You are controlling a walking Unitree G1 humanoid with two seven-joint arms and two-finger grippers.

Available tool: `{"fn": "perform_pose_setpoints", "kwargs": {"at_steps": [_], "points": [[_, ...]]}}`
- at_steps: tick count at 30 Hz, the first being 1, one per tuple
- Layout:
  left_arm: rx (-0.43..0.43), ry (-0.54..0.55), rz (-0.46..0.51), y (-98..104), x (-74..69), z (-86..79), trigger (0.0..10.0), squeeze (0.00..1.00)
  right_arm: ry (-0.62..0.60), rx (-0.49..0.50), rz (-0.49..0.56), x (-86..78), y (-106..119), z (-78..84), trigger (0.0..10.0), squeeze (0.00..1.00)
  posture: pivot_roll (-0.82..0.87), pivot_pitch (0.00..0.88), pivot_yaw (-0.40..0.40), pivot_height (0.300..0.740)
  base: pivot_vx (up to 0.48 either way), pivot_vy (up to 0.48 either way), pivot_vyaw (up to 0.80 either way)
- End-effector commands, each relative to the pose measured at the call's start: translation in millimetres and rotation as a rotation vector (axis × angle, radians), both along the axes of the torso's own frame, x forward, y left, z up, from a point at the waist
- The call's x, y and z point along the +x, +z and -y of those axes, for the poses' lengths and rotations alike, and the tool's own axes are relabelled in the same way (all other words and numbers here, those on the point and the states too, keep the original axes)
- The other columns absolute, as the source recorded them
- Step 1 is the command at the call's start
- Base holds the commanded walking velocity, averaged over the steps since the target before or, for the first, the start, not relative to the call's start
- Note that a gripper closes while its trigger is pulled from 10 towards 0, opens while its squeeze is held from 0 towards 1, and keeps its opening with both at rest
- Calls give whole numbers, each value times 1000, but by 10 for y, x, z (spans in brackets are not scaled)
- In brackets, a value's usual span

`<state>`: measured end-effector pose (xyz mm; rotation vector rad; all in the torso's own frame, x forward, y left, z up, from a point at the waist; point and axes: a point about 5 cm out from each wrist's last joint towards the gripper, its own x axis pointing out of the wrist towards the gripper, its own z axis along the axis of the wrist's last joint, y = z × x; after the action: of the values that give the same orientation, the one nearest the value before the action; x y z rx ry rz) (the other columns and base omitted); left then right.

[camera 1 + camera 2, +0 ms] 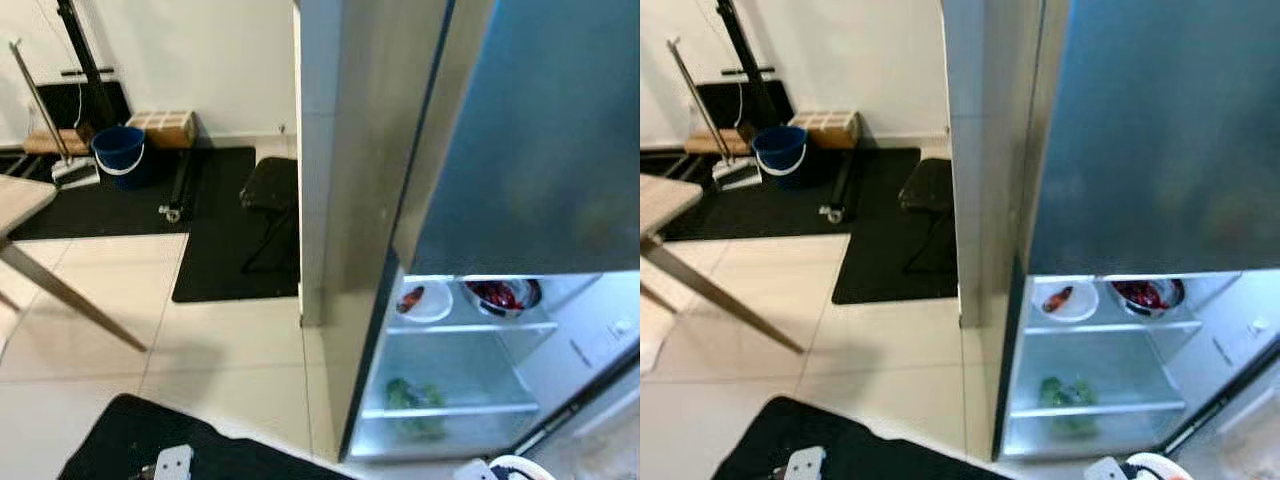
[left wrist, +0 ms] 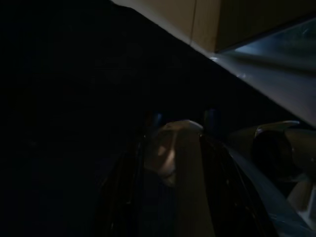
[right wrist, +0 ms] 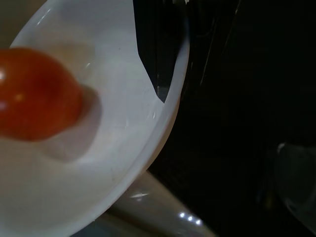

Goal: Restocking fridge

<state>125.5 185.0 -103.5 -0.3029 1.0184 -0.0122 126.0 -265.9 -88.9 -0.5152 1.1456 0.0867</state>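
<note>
Right jaws pinching white bowl (image 3: 98, 163) rim, tomato (image 3: 34, 94) inside; left jaws' state unclear, open fridge (image 1: 460, 380) ahead.

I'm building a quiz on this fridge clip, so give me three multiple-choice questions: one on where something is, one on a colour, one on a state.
1. Where are the leafy greens in the fridge?
A. On the shelf below the two bowls
B. In the white bowl
C. On the floor mat

2. What colour is the bucket by the wall?
A. Red
B. Blue
C. Yellow

3. What state is the fridge's lower compartment in?
A. Shut
B. Open and lit
C. Open and dark

Answers: 1 A, the greens lie under the shelf with the white bowl and metal bowl. 2 B, it is plainly blue. 3 B, its bright shelves are exposed.
</note>
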Motion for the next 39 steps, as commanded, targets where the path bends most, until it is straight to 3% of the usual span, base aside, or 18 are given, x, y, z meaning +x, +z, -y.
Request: {"fn": "perform_pose_setpoints", "kwargs": {"at_steps": [1,12,18,39], "points": [[6,5,1,5,14,-13,10000,0,4,-10,10,15,5,-1,10000,0,-59,0,6,740,0,0,0],[1,-2,7,6,14,-5,10000,0,15,-12,9,21,7,-4,10000,0,-59,0,5,740,0,0,0],[1,-12,8,9,23,-2,10000,0,20,-15,7,22,7,-2,10000,0,-60,0,6,740,0,-454,0],[6,1,0,6,19,-9,10000,0,26,-10,5,42,3,-32,10000,0,-55,0,5,740,0,0,0]]}}
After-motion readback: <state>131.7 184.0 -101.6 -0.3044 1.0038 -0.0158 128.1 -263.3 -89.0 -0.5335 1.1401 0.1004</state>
